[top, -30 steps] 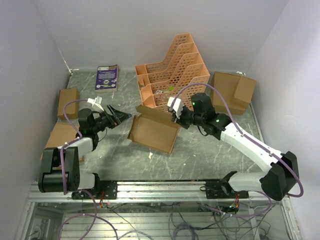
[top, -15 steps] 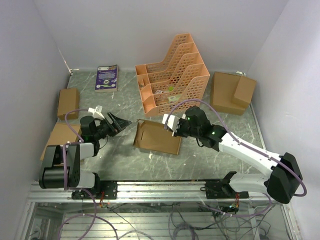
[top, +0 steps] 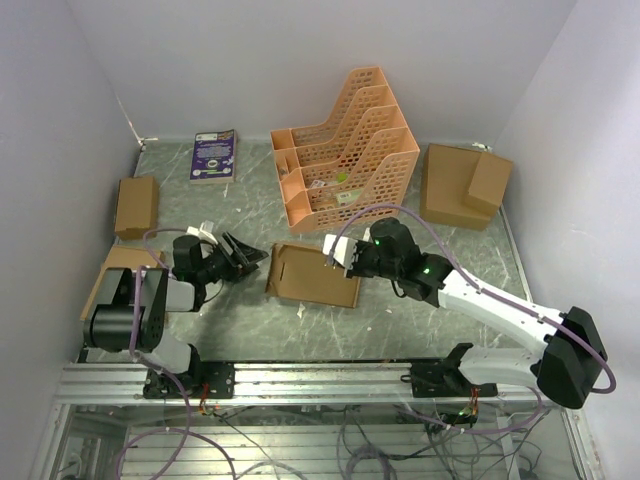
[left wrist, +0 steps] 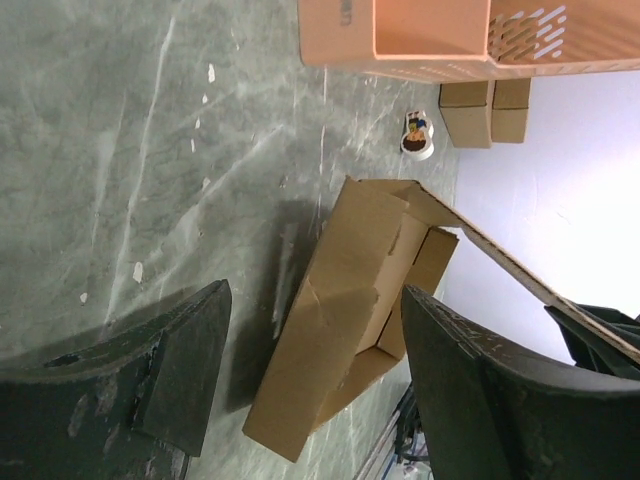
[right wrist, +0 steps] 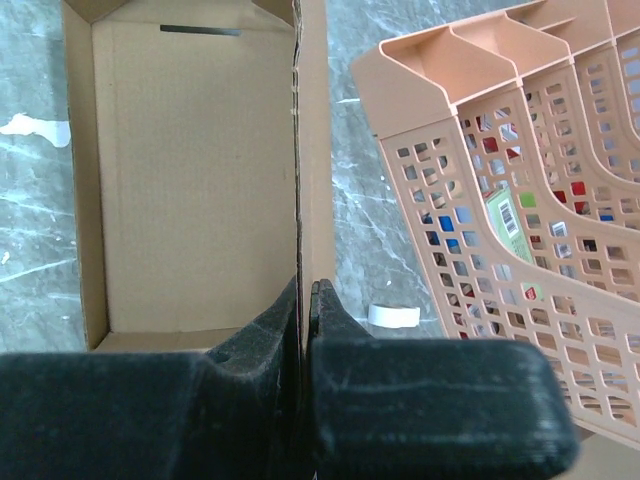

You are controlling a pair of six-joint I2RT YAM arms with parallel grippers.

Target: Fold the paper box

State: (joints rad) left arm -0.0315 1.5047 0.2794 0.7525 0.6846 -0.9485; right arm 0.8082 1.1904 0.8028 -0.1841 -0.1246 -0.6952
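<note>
Booklet [top: 213, 155] and barcode label [right wrist: 510, 220] print: illegible.

matt cardbd paper box [top: 315, 279], plastic rack [top: 345, 150]

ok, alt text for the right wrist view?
The right hand, its two black fingers shut, pinches the raised lid flap of an open shallow brown cardboard box seen from above. The box sits on a grey marbled table, with an orange plastic lattice file rack at the right of the frame.
</note>
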